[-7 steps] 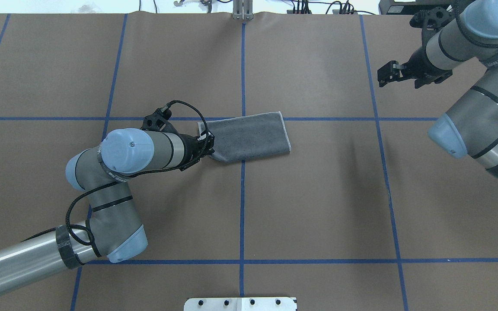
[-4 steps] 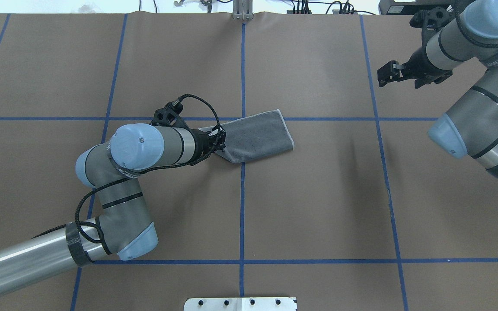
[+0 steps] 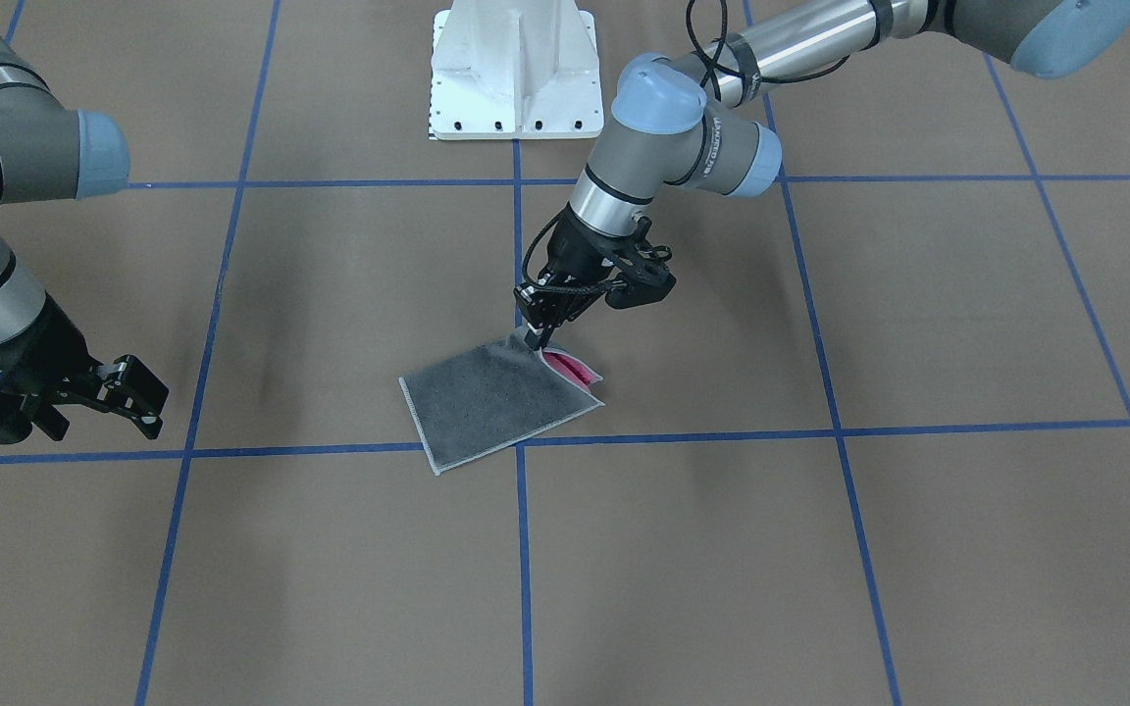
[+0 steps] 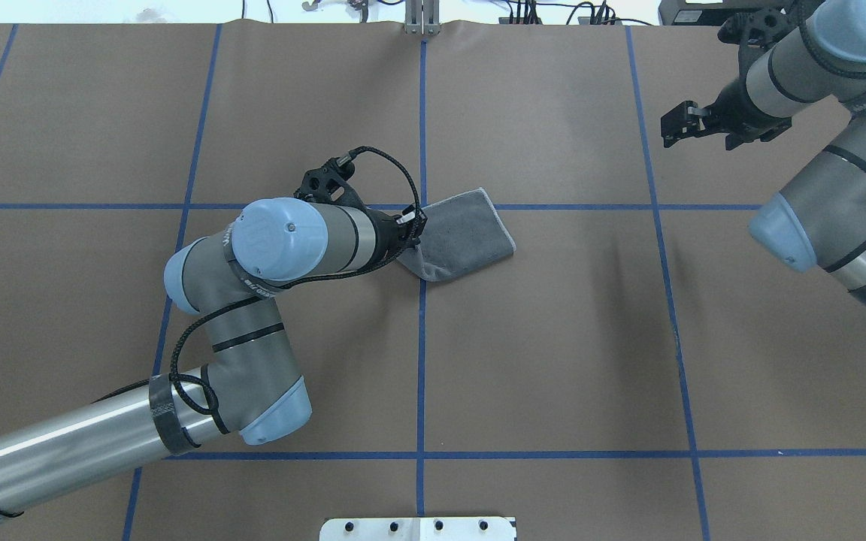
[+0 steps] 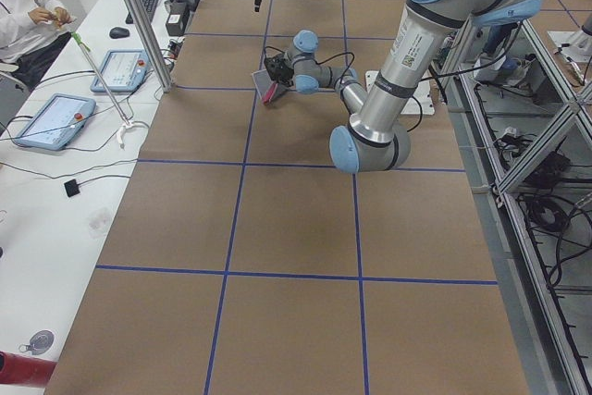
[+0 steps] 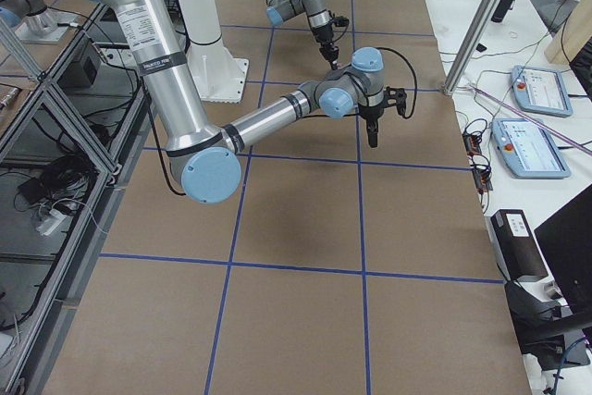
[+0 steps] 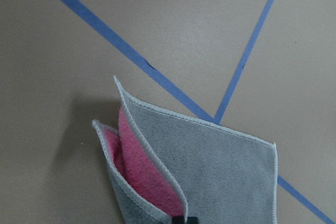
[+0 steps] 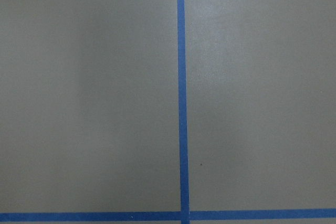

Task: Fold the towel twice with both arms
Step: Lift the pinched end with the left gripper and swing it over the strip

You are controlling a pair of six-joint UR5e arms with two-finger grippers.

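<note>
The towel [image 4: 467,234] lies near the table's middle, dark grey face up, with its light edging showing. My left gripper [image 4: 412,225] is shut on the towel's left end and holds it raised above the rest of the cloth. In the front-facing view the left gripper [image 3: 533,338] pinches that lifted edge, and the towel [image 3: 487,402] shows its pink face under the raised layers. The left wrist view looks down on the towel [image 7: 220,171], its layers parted and pink inside. My right gripper [image 4: 672,128] hovers open over bare table at the far right, well away from the cloth.
Blue tape lines [image 4: 422,338] divide the brown table cover into squares. The white pedestal base [image 3: 514,69] stands at the robot's side. In the exterior left view, tablets [image 5: 54,120] and a seated person [image 5: 32,16] are beside the table.
My left gripper has moved right and slightly away from the robot, carrying the towel's left end over the rest, so the cloth covers less table. The right gripper has barely shifted.
</note>
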